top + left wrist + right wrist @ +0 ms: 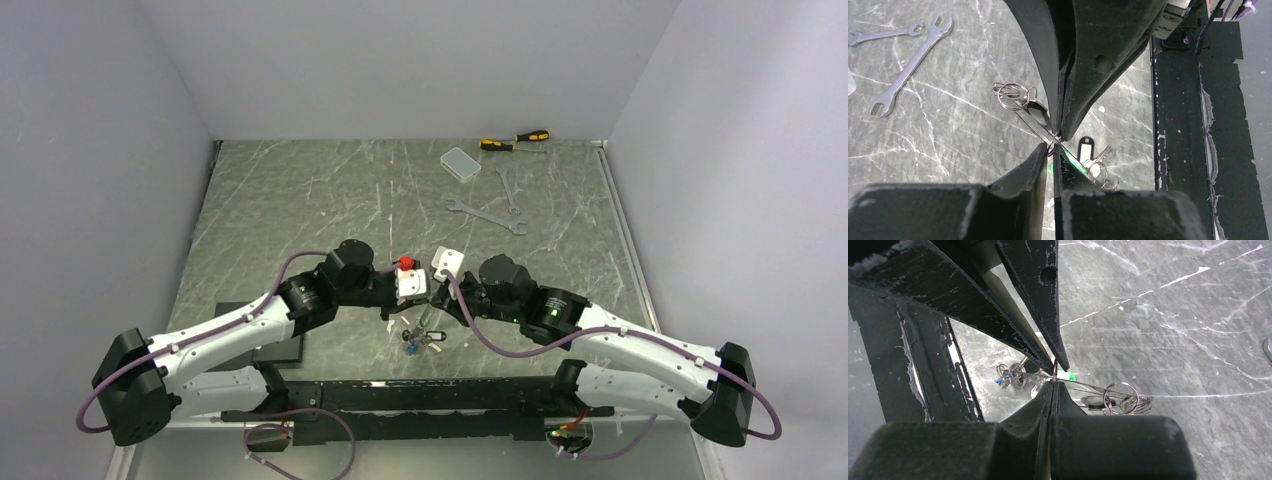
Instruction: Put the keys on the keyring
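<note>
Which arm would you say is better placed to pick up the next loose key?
Probably left: the left gripper and right gripper are both shut on the keyring, but the loose keys lie nearer the left.

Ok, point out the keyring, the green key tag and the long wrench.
keyring [1088, 385], right wrist view, thin wire stretch
green key tag [1067, 375], right wrist view, plastic face
long wrench [910, 65], left wrist view, mid-shaft

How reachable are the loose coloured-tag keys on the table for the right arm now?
Probably not yet: the loose coloured-tag keys lie close below, uncovered, but the right tool looks shut on the thin silver wire keyring, like the left tool.
</note>
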### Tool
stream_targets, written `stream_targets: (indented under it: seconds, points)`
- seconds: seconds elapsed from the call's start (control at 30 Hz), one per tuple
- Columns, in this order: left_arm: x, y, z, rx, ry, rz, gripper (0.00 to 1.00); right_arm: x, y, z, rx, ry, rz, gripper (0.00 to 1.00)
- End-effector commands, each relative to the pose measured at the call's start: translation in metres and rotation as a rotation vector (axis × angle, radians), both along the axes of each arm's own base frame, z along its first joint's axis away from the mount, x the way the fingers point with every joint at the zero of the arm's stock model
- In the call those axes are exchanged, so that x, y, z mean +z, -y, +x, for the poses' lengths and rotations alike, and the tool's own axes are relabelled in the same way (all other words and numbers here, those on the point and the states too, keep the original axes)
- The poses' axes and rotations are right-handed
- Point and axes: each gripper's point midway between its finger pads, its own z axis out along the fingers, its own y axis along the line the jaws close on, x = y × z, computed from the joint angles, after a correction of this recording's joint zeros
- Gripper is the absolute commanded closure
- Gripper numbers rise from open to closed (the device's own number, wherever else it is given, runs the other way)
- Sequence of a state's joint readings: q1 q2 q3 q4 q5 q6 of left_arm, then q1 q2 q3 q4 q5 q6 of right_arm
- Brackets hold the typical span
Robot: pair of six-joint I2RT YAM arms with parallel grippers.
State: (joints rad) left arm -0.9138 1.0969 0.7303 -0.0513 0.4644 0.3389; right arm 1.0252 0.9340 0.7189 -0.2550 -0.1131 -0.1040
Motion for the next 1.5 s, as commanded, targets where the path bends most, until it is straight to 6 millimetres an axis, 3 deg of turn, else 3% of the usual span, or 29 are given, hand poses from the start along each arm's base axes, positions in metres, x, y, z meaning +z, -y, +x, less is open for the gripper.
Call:
stream_targets:
  seconds: [0.0, 0.1, 0.17, 0.27, 0.33, 0.37, 0.4, 0.47, 0.77, 1.03, 1.27, 1.33, 1.47]
  points:
    - [0.029, 0.011, -0.001, -0.056, 0.061, -0.068, 0.84, 0.028, -0.012, 0.001, 0.021, 0.049, 0.087, 1.00]
    - [0.029, 0.012, -0.002, -0.062, 0.062, -0.069, 0.88, 0.028, -0.012, 0.001, 0.022, 0.048, 0.089, 1.00]
    - [0.031, 0.013, -0.003, -0.074, 0.064, -0.077, 1.00, 0.028, -0.012, 0.001, 0.021, 0.049, 0.090, 1.00]
    - [0.036, 0.014, -0.007, -0.093, 0.064, -0.092, 1.00, 0.030, -0.011, 0.003, 0.002, 0.043, 0.098, 0.98]
    - [0.037, 0.012, -0.009, -0.090, 0.067, -0.097, 1.00, 0.034, -0.009, 0.004, -0.027, 0.034, 0.112, 0.71]
    - [0.043, 0.012, -0.007, -0.084, 0.088, -0.123, 1.00, 0.038, -0.008, 0.005, -0.042, 0.033, 0.130, 0.51]
    - [0.048, 0.010, -0.008, -0.078, 0.101, -0.141, 1.00, 0.043, -0.006, 0.005, -0.056, 0.034, 0.155, 0.42]
    - [0.057, 0.006, -0.011, -0.073, 0.131, -0.182, 1.00, 0.058, 0.000, 0.004, -0.075, 0.062, 0.220, 0.34]
    - [0.099, -0.014, -0.036, -0.136, 0.276, -0.343, 1.00, 0.113, 0.021, -0.034, 0.090, 0.280, 0.539, 0.36]
    - [0.105, -0.016, -0.042, -0.210, 0.481, -0.388, 1.00, 0.109, 0.020, -0.056, 0.234, 0.383, 0.598, 0.40]
    - [0.106, -0.004, -0.007, -0.133, 0.488, -0.233, 1.00, 0.104, 0.011, -0.056, 0.276, 0.405, 0.559, 0.43]
    - [0.109, -0.002, -0.015, -0.206, 0.523, -0.219, 1.00, 0.105, 0.011, -0.055, 0.278, 0.413, 0.551, 0.44]
    - [0.134, -0.012, -0.025, -0.258, 0.670, -0.239, 1.00, 0.108, 0.011, -0.054, 0.276, 0.434, 0.548, 0.44]
